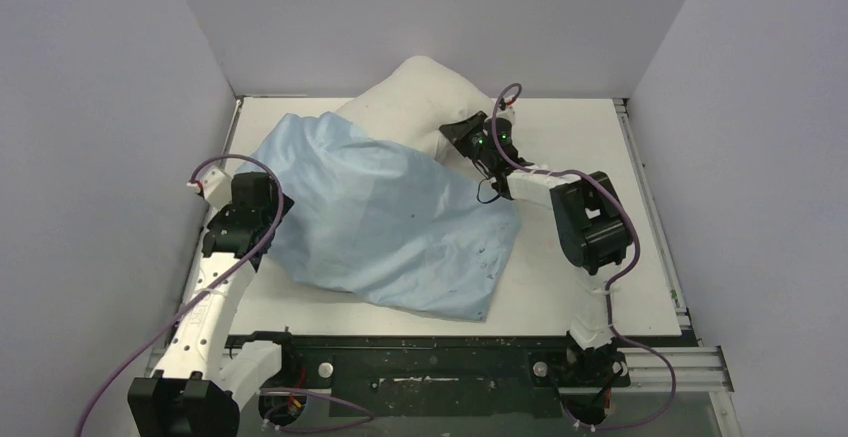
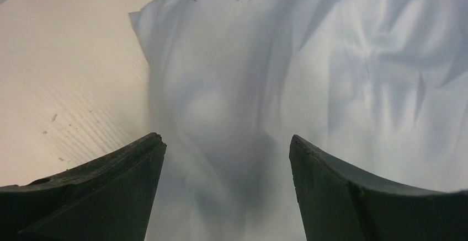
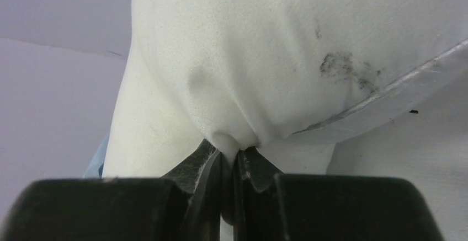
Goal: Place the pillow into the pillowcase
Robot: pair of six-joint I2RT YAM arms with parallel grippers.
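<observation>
So the right arm (image 1: 540,185) reaches past the pillowcase (image 1: 390,222), right gripper (image 3: 229,154) clamped on a corner of the pillow (image 1: 415,87) sticking out behind it. The left gripper (image 2: 226,142) hangs spread wide over the pillowcase's left edge. White table (image 1: 580,127), lilac walls (image 1: 450,7).

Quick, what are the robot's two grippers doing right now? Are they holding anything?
Left gripper: open, holding nothing, over the blue pillowcase.
Right gripper: closed, pinching a bit of the white pillow.

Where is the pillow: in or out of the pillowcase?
Partly covered: the far end of the pillow pokes bare past the pillowcase. Whether the rest is inside or only under it, cannot tell.
</observation>
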